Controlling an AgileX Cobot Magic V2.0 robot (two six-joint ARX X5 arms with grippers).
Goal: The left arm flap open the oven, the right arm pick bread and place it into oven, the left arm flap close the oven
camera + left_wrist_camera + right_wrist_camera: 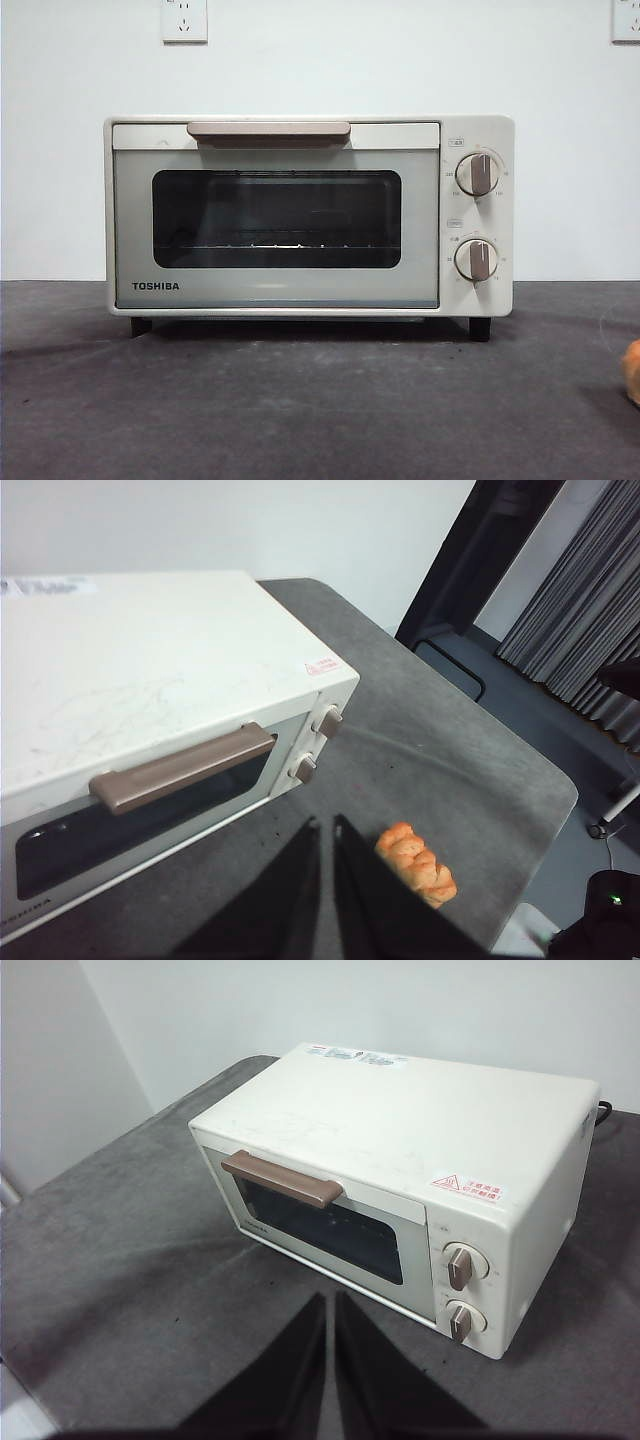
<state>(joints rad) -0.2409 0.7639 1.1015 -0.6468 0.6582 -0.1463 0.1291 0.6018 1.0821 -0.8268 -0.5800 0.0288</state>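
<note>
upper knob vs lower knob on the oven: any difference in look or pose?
Position: the upper knob sits above the lower knob on the oven.
Pose: the upper knob's bar points straight up; the lower knob's looks about the same, perhaps slightly tilted.
Shared: both are round, cream, with a beige-brown bar and small markings too fine to read.

Oven [300,215] door shut; table [300,410] in front clear.

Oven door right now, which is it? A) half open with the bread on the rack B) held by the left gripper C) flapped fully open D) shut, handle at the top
D: the oven door sits flush, its bar handle up top; the bread lies on the table beside it.
</note>
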